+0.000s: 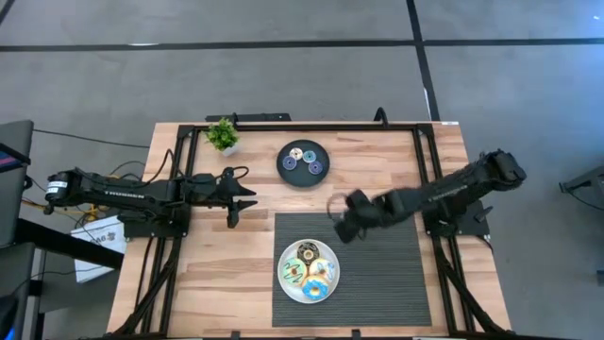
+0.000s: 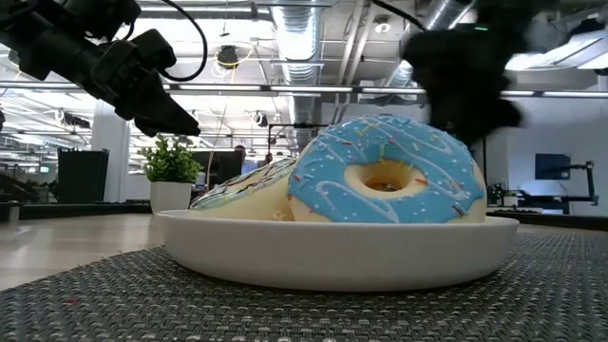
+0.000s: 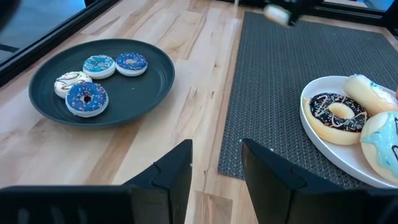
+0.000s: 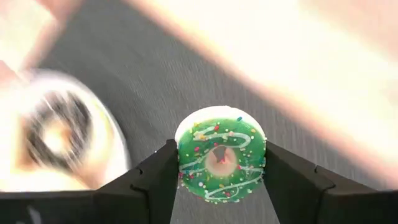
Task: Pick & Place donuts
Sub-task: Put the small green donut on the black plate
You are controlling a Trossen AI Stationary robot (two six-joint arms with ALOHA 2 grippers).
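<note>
No brand or label can be read on anything; white lettering is seen along the left arm in the high view, too small to make out. A green mini donut (image 4: 220, 155) with white drizzle and coloured sprinkles is pinched between the fingers of the right gripper (image 4: 220, 171), which is held above the upper left part of the dark ribbed mat (image 1: 396, 274), between the black plate (image 1: 304, 163) and the white plate (image 1: 309, 273). In the right wrist view the surroundings are smeared, and only a blurred brown donut on a pale plate is made out. Four mini donuts are counted on the black plate in the left wrist view: two with blue icing, one purple-blue, and one cream (partly hidden behind the nearest one). Four larger donuts are seen on the white plate from above; among them a blue donut (image 2: 385, 171) fills the low view, propped on edge, and a brown donut (image 3: 336, 116) is seen in the left wrist view, where the plate is cut off by the frame edge. The left gripper (image 1: 247, 199) is held over bare wood left of the mat, its fingers spread apart with nothing between them. One small potted plant (image 1: 224, 135) is placed near the table's far edge.
</note>
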